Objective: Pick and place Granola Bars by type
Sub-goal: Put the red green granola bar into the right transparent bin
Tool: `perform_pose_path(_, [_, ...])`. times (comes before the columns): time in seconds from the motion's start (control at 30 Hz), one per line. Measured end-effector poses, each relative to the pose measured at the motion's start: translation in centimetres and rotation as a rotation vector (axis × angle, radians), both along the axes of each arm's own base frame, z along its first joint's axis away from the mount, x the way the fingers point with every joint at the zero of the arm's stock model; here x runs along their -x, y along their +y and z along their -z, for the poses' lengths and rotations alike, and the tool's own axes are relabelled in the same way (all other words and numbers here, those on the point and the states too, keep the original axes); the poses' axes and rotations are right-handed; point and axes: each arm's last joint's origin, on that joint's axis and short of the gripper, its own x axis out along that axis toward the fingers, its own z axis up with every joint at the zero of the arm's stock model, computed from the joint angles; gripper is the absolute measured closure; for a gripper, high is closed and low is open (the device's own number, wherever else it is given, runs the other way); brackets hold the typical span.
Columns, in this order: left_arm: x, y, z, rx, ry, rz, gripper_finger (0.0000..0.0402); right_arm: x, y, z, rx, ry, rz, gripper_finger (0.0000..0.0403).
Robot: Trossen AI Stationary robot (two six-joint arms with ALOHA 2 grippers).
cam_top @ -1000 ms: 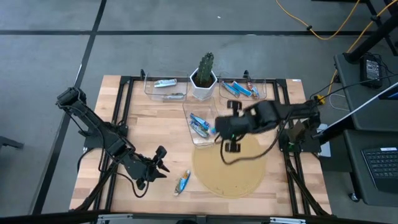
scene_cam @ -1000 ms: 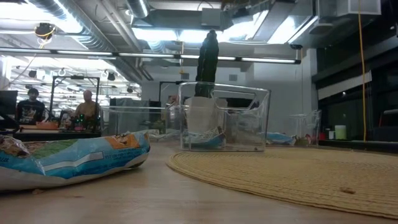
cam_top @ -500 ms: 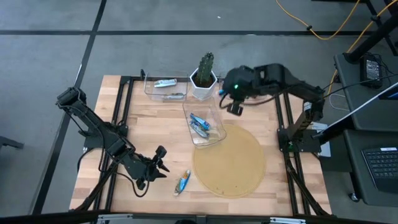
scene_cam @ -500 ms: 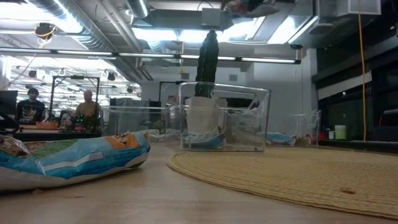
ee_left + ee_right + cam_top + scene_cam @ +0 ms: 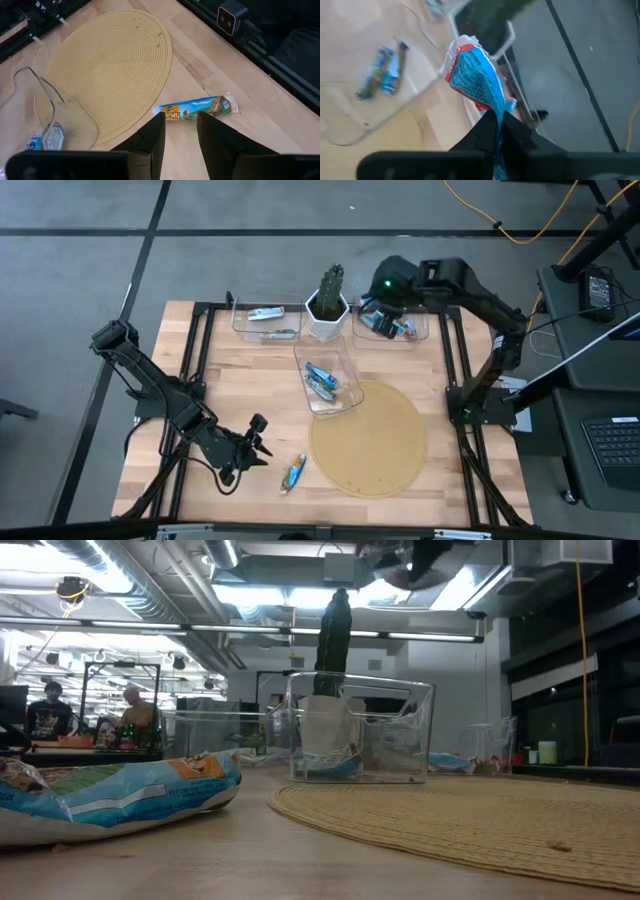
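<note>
One blue granola bar [image 5: 294,472] lies flat on the bare wood near the table's near edge; it also shows as the bar [image 5: 196,107] and large in the low view's foreground as the bar [image 5: 120,795]. My left gripper [image 5: 181,126] is open, well above the table, its fingertips short of that bar; in the high view the left gripper [image 5: 257,442] sits to the bar's left. My right gripper [image 5: 380,308] hangs over the far right bin [image 5: 420,330], shut on a blue bar with a red edge [image 5: 472,80]. More bars lie in the three clear bins. My right gripper pinches the blue bar by one end [image 5: 492,114] between its two fingers. The rest of the wrapper sticks out past the fingertips. The bar is lifted clear of the table, above the far right bin.
A clear bin [image 5: 330,388] with blue bars stands mid-table, at the far edge of a round woven mat [image 5: 370,440]. The far left bin [image 5: 265,322] holds silvery bars. A cactus in a white pot [image 5: 327,305] stands between the two far bins. Bare wood surrounds the left gripper.
My right gripper, shut on the blue bar, has swung from above the mat beside the middle bin toward the table's far edge, and now hangs over the far right bin. The left arm and the bar on the table have kept still.
</note>
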Motion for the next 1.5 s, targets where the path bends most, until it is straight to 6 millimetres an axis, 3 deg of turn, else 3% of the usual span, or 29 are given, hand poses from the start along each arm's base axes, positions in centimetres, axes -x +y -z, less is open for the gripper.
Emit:
perform_pose_path(0.17, [0.0, 0.0, 0.0, -0.001, 0.000, 0.000, 0.0298, 1.7, -2.5, 2.0, -0.019, 0.072, 0.075, 0.0386])
perform_pose_path(0.43, [0.0, 0.0, 0.0, -0.002, -0.001, 0.000, 0.0295, 3.9, -5.9, 7.4, -0.077, -0.020, 0.075, 0.0377])
perform_pose_path(0.53, [0.0, 0.0, 0.0, -0.001, -0.003, -0.001, 0.0298, 4.6, -6.7, 9.1, -0.098, 0.019, 0.095, 0.0375])
perform_pose_path(0.73, [0.0, 0.0, -0.1, 0.001, -0.008, 0.000, 0.0297, 5.5, -7.8, 10.7, -0.118, 0.064, 0.122, 0.0389])
perform_pose_path(0.9, [0.0, 0.0, 0.0, 0.008, -0.006, -0.006, 0.0295, 5.5, -8.7, 11.7, -0.103, 0.027, 0.138, 0.0378])
perform_pose_path(1.2, [0.0, 0.0, 0.0, 0.014, -0.004, -0.011, 0.0298, 5.4, -10.1, 15.8, -0.144, -0.061, 0.107, 0.0390])
perform_pose_path(1.5, [0.0, 0.0, 0.0, 0.008, -0.006, -0.007, 0.0297, 5.7, -9.7, 19.1, -0.215, -0.052, 0.087, 0.0375])
